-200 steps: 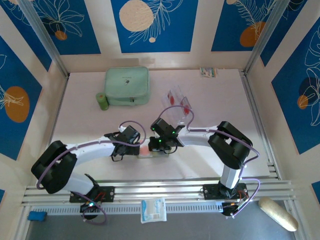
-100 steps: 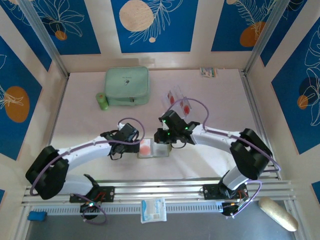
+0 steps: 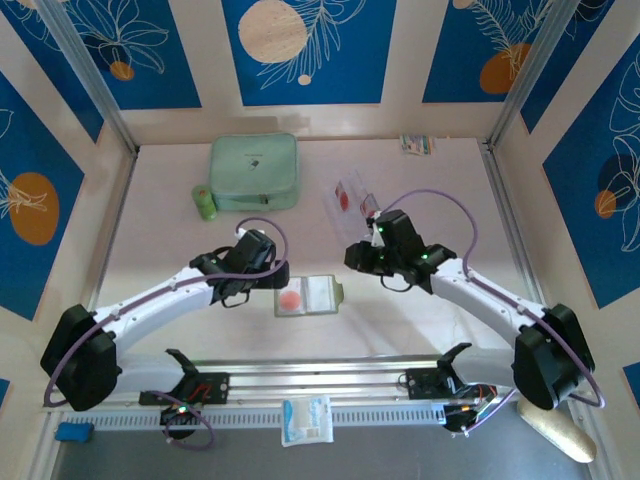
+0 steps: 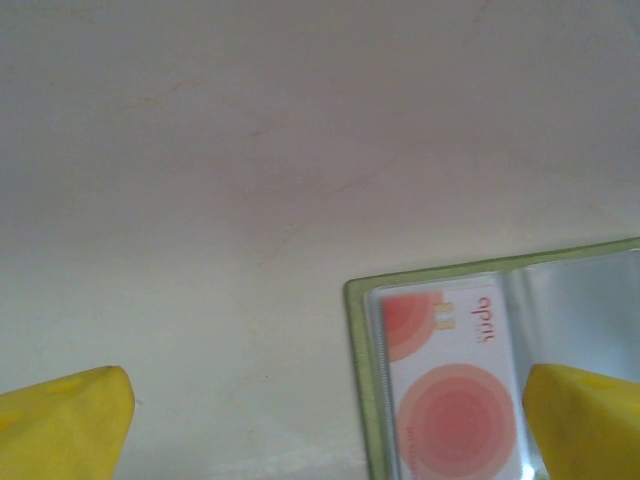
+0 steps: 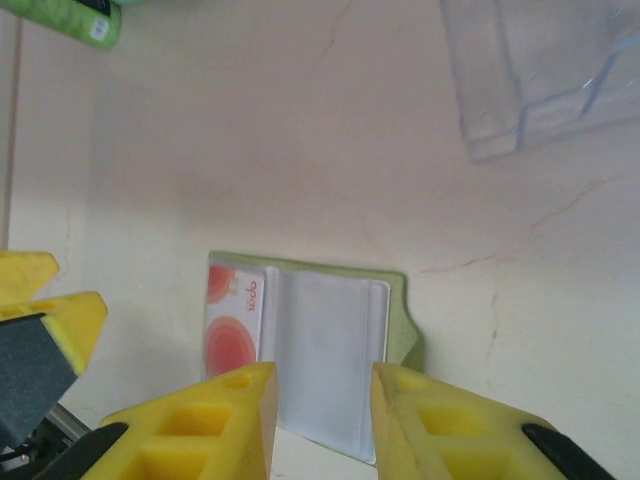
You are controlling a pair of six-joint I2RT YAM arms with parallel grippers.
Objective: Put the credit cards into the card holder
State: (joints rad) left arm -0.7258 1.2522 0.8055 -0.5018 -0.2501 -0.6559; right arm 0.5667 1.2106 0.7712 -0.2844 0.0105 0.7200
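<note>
The pale, faintly veined table (image 3: pixel 170 250) bears the open card holder (image 3: pixel 308 295), flat just ahead of the right gripper (image 5: pixel 322 380) and with its near corner between the spread fingers of the left gripper (image 4: pixel 325 380). Behind the right gripper lie the credit cards (image 3: pixel 345 195) in a transparent tray, with a small packet (image 3: pixel 417 144) farther off. Well beyond the left gripper sit a mint zip case (image 3: pixel 254 172) and, just beside it, a green roll (image 3: pixel 205 202).

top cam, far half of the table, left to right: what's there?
green roll → mint-green zip case → credit cards → small packet at the far edge
</note>
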